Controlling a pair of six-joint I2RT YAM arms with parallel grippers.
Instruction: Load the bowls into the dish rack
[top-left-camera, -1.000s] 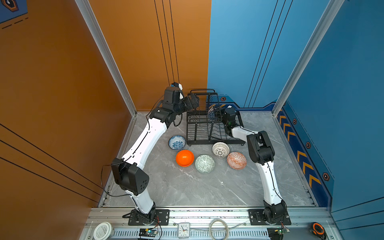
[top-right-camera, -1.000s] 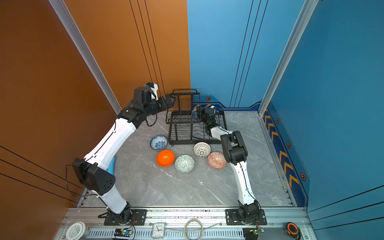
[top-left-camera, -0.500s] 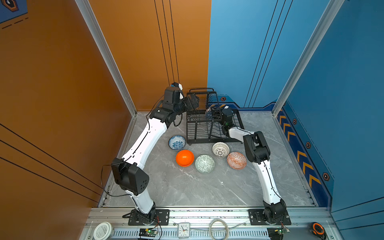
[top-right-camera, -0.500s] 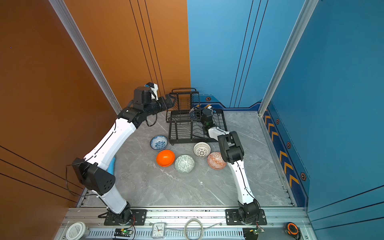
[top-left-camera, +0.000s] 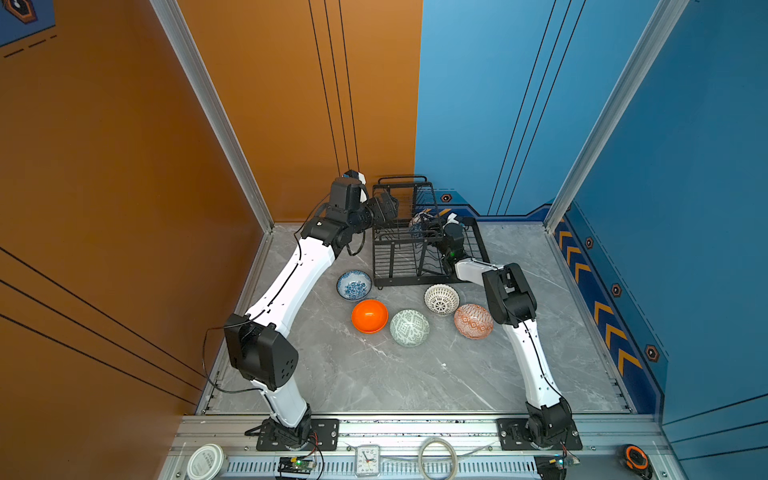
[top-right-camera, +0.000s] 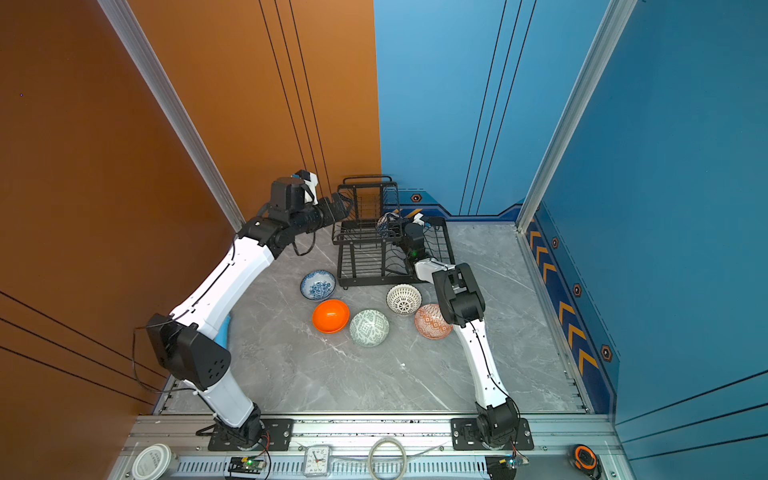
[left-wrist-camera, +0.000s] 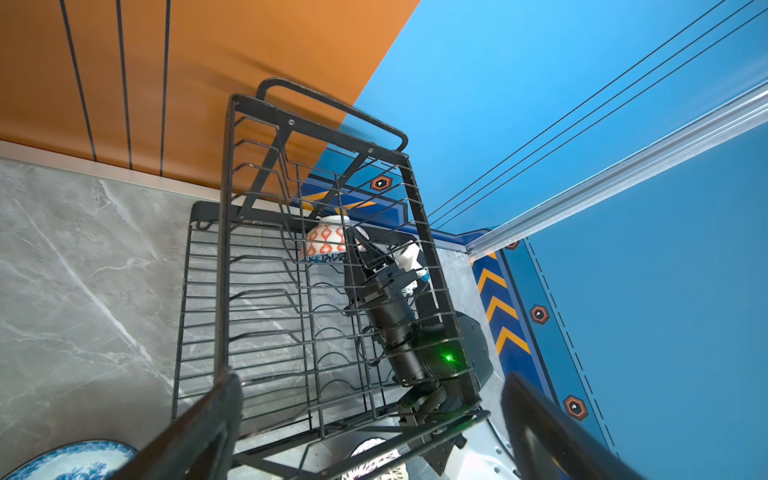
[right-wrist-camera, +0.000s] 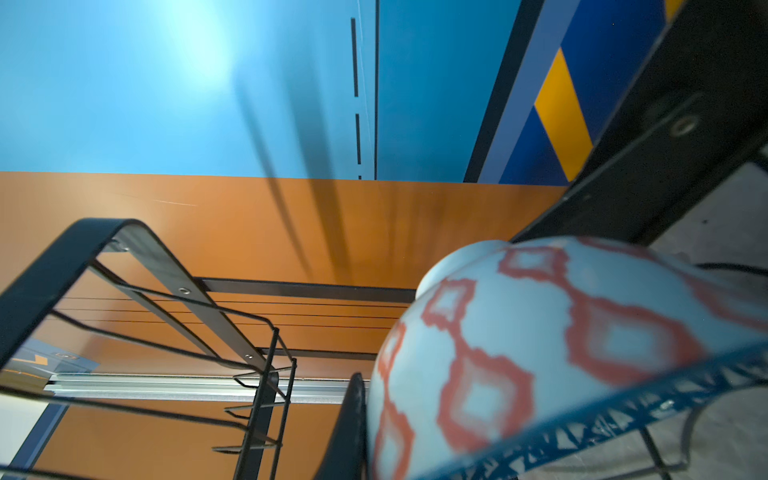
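Note:
The black wire dish rack (top-left-camera: 415, 281) (top-right-camera: 376, 283) stands at the back of the table. My right gripper (top-left-camera: 430, 227) reaches inside it, shut on the rim of a bowl (top-left-camera: 417, 223) (left-wrist-camera: 324, 243) (right-wrist-camera: 540, 353) that is white with orange diamonds outside and has a blue geometric band. One finger (right-wrist-camera: 350, 432) presses against its wall. My left gripper (top-left-camera: 388, 205) (left-wrist-camera: 374, 419) hovers open at the rack's upper left corner, holding nothing. On the table in front lie the blue floral bowl (top-left-camera: 353, 285), orange bowl (top-left-camera: 369, 316), pale green bowl (top-left-camera: 409, 327), lattice bowl (top-left-camera: 441, 299) and orange-white diamond bowl (top-left-camera: 473, 321).
The rack's top handle (left-wrist-camera: 332, 108) rises near the orange and blue back walls. A light-blue object (top-right-camera: 224, 332) lies under the left arm. A lid (top-left-camera: 206, 461), clock (top-left-camera: 367, 459), cable ring (top-left-camera: 437, 457) and tape measure (top-left-camera: 636, 457) sit on the front rail.
My right gripper has carried its bowl a little further left inside the rack, and its elbow has followed. The left arm has sunk slightly.

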